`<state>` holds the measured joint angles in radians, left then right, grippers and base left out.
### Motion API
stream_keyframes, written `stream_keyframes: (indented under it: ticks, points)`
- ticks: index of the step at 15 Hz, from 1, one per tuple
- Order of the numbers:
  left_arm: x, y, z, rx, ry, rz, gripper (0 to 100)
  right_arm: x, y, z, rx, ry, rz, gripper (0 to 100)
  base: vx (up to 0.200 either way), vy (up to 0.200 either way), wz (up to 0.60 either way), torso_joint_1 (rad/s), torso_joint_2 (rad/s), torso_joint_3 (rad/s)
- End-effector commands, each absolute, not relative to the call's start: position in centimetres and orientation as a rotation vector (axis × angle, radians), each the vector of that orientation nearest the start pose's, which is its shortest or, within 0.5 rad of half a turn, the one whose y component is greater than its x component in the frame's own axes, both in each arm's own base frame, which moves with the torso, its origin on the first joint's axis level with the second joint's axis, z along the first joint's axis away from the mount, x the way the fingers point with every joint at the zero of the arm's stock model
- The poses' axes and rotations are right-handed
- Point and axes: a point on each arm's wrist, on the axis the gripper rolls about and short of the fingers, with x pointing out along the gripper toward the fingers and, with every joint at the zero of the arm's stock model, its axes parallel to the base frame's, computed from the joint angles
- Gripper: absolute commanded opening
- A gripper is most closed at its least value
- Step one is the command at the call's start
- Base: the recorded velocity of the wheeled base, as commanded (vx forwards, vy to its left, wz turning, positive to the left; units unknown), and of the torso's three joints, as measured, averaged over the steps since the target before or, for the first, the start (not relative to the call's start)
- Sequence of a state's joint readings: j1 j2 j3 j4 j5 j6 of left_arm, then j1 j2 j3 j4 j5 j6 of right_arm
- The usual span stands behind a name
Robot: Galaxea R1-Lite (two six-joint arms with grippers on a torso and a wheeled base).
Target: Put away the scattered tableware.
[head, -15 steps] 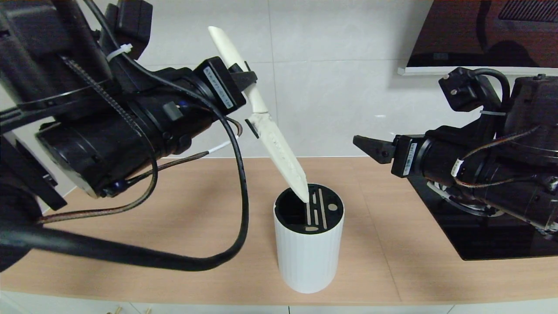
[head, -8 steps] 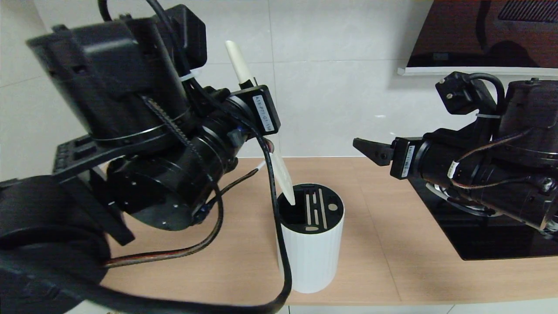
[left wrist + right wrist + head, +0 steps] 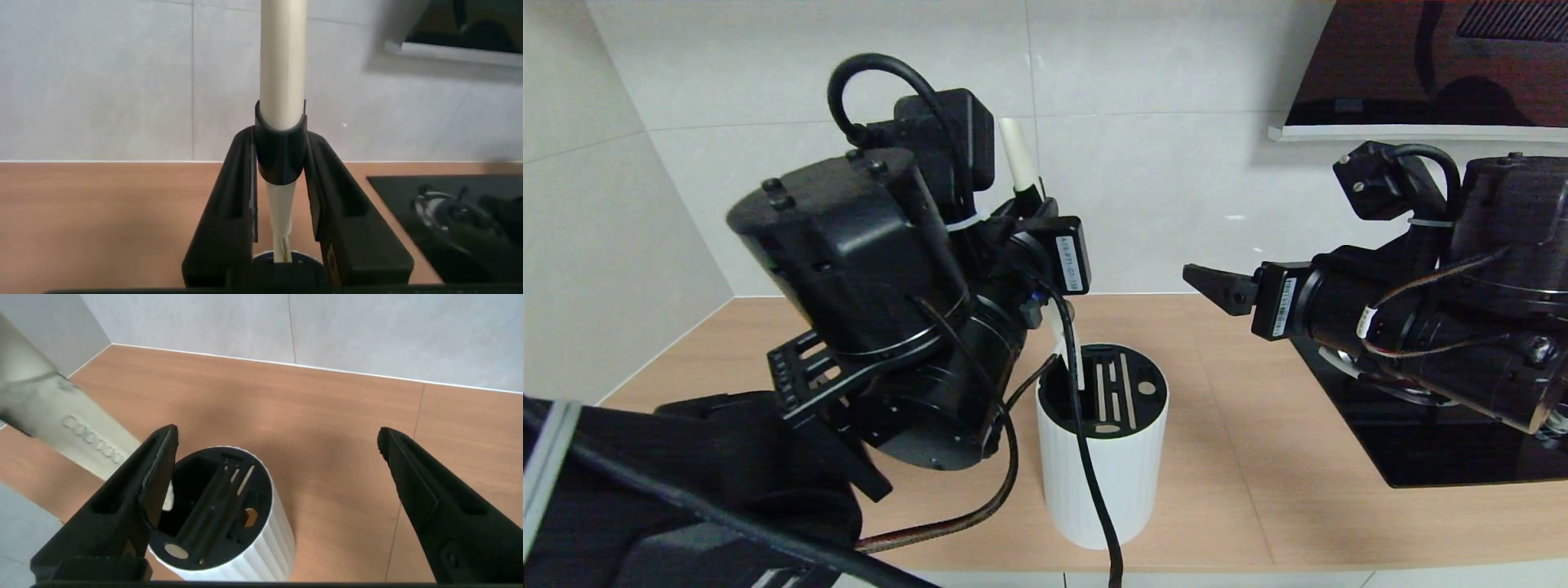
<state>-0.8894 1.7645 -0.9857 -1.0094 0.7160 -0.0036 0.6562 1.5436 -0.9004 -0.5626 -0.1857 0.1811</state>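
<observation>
A cream knife (image 3: 1019,155) stands nearly upright with my left gripper (image 3: 1033,204) shut on its handle. Its blade (image 3: 1063,343) dips into the open compartment of the white ribbed holder (image 3: 1104,474) on the wooden counter (image 3: 1241,490). In the left wrist view the fingers (image 3: 237,196) clamp the knife handle (image 3: 282,57) above the holder (image 3: 286,258). My right gripper (image 3: 1213,286) hangs open to the right of the holder, above the counter. The right wrist view has the right gripper (image 3: 276,434) with fingers spread wide, the holder (image 3: 221,514) with its slotted black top, and the knife blade (image 3: 73,433) slanting into it from the upper left.
A black cooktop (image 3: 1421,449) is set into the counter at the right, under my right arm. A dark range hood (image 3: 1445,65) hangs at the top right. A tiled wall (image 3: 1160,180) stands behind, and bare counter lies around the holder.
My left arm has swung down and inward, tipping the knife from slanted to nearly upright. Its tip shifted from the slotted part into the open compartment and sank lower. The right arm barely moved.
</observation>
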Motion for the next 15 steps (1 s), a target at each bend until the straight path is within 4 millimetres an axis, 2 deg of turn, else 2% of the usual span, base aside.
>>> stream_keyframes:
  ticks: [1, 8, 10, 15]
  points:
    - [22.4, -25.3, 23.3, -0.136, -0.137, -0.169, 0, 22.4, 16.7, 24.7, 0.143, 0.119, 0.462, 100, 0.000, 0.000, 0.00, 0.000, 0.00, 0.000]
    - [22.3, -26.7, 21.6, -0.111, -0.101, -0.175, 0, 22.5, 16.8, 24.4, 0.140, 0.126, 0.462, 100, 0.000, 0.000, 0.00, 0.000, 0.00, 0.000]
    - [22.3, -27.5, 19.6, -0.069, -0.058, -0.149, 0, 22.6, 16.9, 24.4, 0.139, 0.128, 0.461, 100, 0.000, 0.000, 0.00, 0.000, 0.00, 0.000]
    - [22.7, -28.3, 17.8, -0.057, -0.024, -0.135, 0, 22.6, 16.9, 24.1, 0.135, 0.137, 0.460, 100, 0.000, 0.000, 0.00, 0.000, 0.00, 0.000]
